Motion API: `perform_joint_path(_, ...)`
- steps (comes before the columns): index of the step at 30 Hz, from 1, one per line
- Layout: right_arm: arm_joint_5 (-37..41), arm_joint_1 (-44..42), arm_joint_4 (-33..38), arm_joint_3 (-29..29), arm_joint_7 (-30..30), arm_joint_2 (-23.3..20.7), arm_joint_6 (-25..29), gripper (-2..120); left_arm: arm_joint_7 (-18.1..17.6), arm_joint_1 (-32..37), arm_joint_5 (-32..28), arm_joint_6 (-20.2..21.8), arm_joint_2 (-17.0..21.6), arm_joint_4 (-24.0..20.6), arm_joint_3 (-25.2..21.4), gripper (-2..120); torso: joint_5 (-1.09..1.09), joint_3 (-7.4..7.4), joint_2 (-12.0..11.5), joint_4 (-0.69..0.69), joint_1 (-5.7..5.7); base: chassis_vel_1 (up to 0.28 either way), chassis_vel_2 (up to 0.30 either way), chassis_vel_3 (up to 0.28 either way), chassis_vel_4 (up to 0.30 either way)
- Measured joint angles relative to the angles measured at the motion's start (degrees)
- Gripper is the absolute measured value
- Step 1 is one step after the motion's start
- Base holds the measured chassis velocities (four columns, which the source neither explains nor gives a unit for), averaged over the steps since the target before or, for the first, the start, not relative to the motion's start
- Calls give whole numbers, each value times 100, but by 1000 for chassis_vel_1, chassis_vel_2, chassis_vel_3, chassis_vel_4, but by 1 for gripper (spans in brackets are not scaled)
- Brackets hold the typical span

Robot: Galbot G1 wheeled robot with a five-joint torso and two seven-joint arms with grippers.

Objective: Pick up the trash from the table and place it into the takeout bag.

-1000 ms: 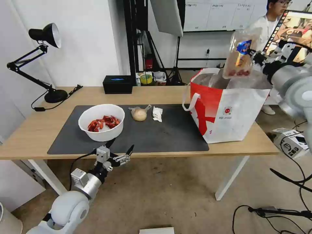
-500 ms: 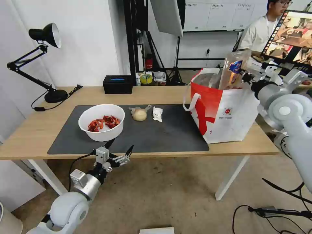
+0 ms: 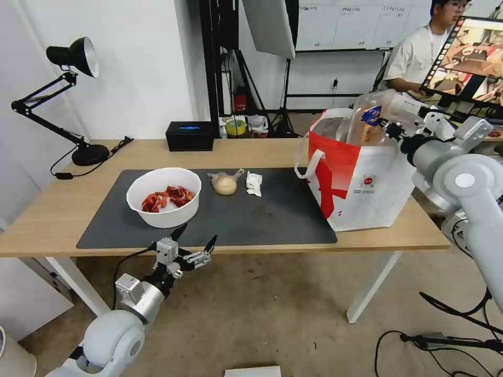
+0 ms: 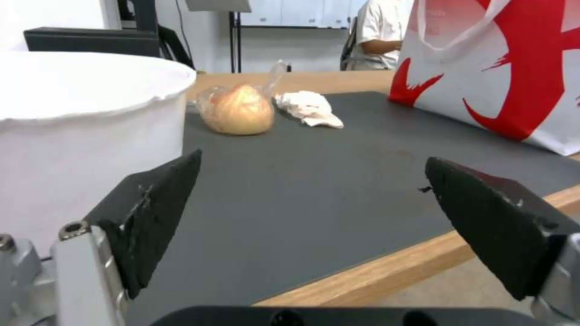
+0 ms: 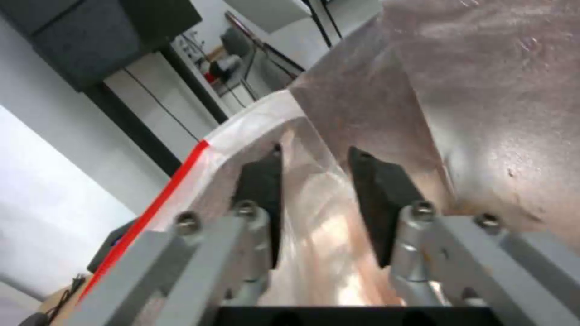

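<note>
Clear plastic, the two-compartment tray point(image 3: 373, 118), stands on edge in the mouth of the takeout bag point(image 3: 367, 183) at the right end of the table point(image 3: 52, 209), its lower part already below the rim. The right gripper point(image 3: 392, 126) is releasing it at the upper edge, fingers point(image 5: 266, 199) opening on the clear wall.

Judgement: the step in hand is the deposit. It is best done by keeping the tray upright, lowering until it clears the handles, then releasing so that no scraps spill.

The left gripper point(image 3: 194, 245) hangs just above the near table edge, in front of the white bowl point(image 3: 164, 196), fingers point(image 4: 157, 213) spread and empty.

The right wrist view shows the silver foil lining point(image 5: 483, 90), which the head view barely reveals. The left wrist view shows the knotted bag point(image 4: 239, 110) and tissue point(image 4: 308, 107) lying close together on the grey mat point(image 3: 262, 220).
</note>
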Motion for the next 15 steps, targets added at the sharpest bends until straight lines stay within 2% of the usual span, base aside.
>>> perform_joint_path(3, -7, -10, 2, 3, 28, 14, -35, 43, -22, -29, 2, 9, 25, 1, 17, 100, 0, 0, 0, 0, 0, 0, 0, 0, 0)
perform_joint_path(4, -7, -10, 2, 3, 28, 14, -35, 43, -22, -29, 2, 9, 25, 1, 17, 100, 0, 0, 0, 0, 0, 0, 0, 0, 0)
perform_joint_path(5, -10, -4, 7, 3, 24, 16, -50, 51, -24, -41, 2, 12, 36, 1, 20, 100, 0, 0, 0, 0, 0, 0, 0, 0, 0)
perform_joint_path(7, -13, 3, 11, 1, 14, 16, -56, 54, -25, -48, 2, 13, 44, 1, 19, 100, 0, 0, 0, 0, 0, 0, 0, 0, 0)
perform_joint_path(9, -28, 24, 15, -14, -28, 15, -69, 65, -26, -52, 0, 14, 54, 1, 13, 100, 0, 0, 0, 0, 0, 0, 0, 0, 0)
perform_joint_path(11, -40, 29, 16, -20, -38, 15, -70, 69, -27, -52, -1, 14, 54, 1, 8, 100, 0, 0, 0, 0, 0, 0, 0, 0, 0)
perform_joint_path(14, -123, 33, 32, -41, -162, 4, -74, 84, -28, -49, -4, 14, 47, 1, -11, 100, 1, 0, 0, 0, 0, 0, 0, 0, 0)
perform_joint_path(15, -123, 33, 32, -41, -162, 4, -74, 84, -28, -49, -4, 14, 47, 1, -11, 100, 1, 0, 0, 0, 0, 0, 0, 0, 0)
